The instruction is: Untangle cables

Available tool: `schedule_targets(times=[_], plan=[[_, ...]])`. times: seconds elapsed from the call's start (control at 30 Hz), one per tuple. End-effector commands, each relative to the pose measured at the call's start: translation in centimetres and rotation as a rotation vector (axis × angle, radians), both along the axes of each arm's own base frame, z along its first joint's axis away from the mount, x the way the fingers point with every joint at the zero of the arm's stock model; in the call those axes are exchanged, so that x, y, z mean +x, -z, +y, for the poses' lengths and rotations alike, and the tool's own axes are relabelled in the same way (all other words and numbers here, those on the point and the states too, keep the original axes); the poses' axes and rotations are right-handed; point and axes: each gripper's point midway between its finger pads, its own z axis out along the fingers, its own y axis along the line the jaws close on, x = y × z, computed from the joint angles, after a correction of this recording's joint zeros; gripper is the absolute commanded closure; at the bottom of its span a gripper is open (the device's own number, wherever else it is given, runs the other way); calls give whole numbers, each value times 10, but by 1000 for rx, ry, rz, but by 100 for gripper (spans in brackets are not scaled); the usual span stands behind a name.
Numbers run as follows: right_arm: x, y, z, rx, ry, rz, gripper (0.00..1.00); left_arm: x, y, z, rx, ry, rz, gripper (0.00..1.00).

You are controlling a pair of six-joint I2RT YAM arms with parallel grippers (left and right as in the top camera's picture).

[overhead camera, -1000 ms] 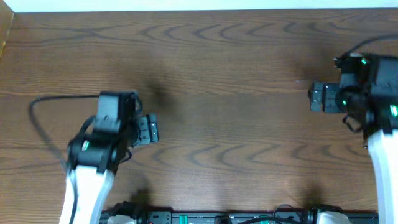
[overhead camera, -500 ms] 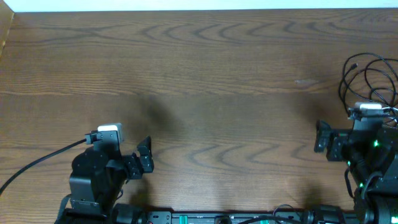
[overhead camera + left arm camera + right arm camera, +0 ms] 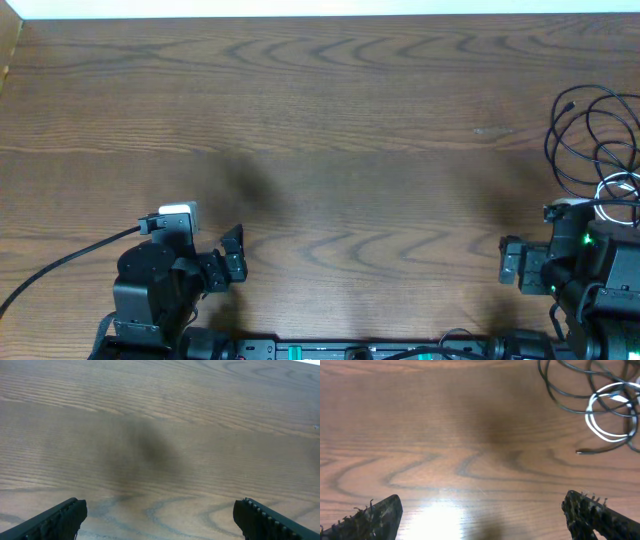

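Observation:
The cables [image 3: 588,135] lie in a loose tangle at the table's far right edge: several thin black loops and one white cord [image 3: 618,188]. In the right wrist view the black loops [image 3: 570,387] and the white loop [image 3: 605,417] lie at the top right, ahead of the jaws and apart from them. My right gripper [image 3: 511,264] [image 3: 482,520] is open and empty, high over the table at the front right, just in front of the tangle. My left gripper [image 3: 234,258] [image 3: 160,520] is open and empty over bare wood at the front left, far from the cables.
The wooden table [image 3: 340,120] spans the view. A thick black arm wire [image 3: 60,265] runs from the left arm to the left edge. An equipment rail [image 3: 350,350] runs along the front edge. A pale wall strip borders the far edge.
Both arms have pulled back from mid-table to the front edge. In the last half second the right arm slid further back, uncovering more of the cable tangle and the white cord.

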Motion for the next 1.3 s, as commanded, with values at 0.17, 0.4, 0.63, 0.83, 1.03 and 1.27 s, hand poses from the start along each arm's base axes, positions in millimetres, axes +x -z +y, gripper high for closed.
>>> schedule_targets(times=[0.17, 0.4, 0.63, 0.83, 1.03, 1.27], plan=[[-6, -10, 1, 11, 16, -71, 1, -1, 3, -2, 0, 12, 7, 2], [-8, -71, 13, 28, -34, -437, 1, -1, 4, -2, 0, 12, 7, 1], [1, -131, 12, -35, -59, -776, 1, -1, 4, -2, 0, 12, 7, 1], [16, -130, 12, -60, -75, -914, 1, -1, 3, -2, 0, 12, 7, 2], [26, -120, 11, -81, -75, -992, 1, -1, 3, -2, 0, 12, 7, 1], [30, -115, 3, -124, -36, -1114, 1, -1, 4, -2, 0, 12, 7, 1]])
